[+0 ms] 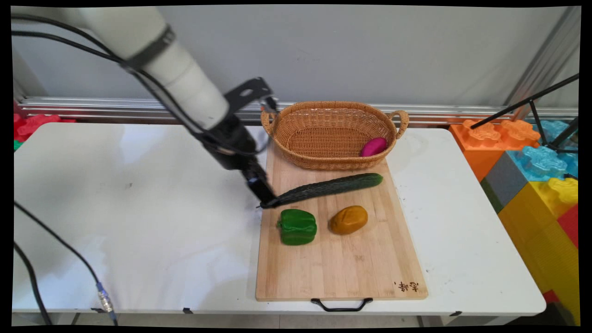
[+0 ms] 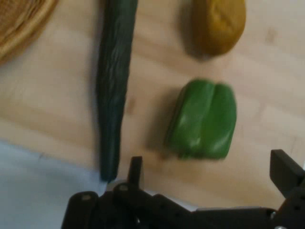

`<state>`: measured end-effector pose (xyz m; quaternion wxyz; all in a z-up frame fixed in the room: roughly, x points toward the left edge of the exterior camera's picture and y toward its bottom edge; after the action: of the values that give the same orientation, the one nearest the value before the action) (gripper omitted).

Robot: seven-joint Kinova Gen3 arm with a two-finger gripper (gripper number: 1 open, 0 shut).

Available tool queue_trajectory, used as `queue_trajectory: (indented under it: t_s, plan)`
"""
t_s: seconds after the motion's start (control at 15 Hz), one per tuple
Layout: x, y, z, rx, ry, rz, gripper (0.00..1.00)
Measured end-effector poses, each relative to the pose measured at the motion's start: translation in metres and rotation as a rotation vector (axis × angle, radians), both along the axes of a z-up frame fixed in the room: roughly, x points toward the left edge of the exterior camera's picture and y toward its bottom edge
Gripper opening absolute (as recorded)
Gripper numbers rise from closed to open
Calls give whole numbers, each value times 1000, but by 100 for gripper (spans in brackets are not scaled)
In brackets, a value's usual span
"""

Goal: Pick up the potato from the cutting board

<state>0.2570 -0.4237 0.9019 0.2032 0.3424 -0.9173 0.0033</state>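
Black two-finger gripper held well above the left edge of the wooden cutting board, fingers spread wide apart and gripping nothing; in the hand view one fingertip just beside the near tip of the cucumber, the other at the far right of the picture, with the green bell pepper ahead of the gap between them. The fingertip does not touch the cucumber.

Cucumber lying slantwise across the board's far half, one end at the left edge by the gripper, the other near the right edge just in front of the wicker basket. Green bell pepper on its side near the board's left edge, just nearer than the cucumber's gripper-side end. Brown-yellow potato-like piece beside the pepper, toward the board's middle, apart from it.

Wicker basket standing on the board's far edge, with a magenta oval object against its right inner wall. Board resting on the white table, reaching its near edge, black handle overhanging. Coloured foam blocks past the table's right edge.
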Motion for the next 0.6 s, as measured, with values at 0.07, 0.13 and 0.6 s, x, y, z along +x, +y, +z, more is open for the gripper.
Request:
queue_trajectory:
  t_s: [0.07, 0.13, 0.6]
  plan:
    - [-15, -3, -6, -8, 13, 2, 100]
    - [-27, -5, -11, -18, 21, 0, 100]
    - [-103, -16, -64, -70, 66, -9, 100]
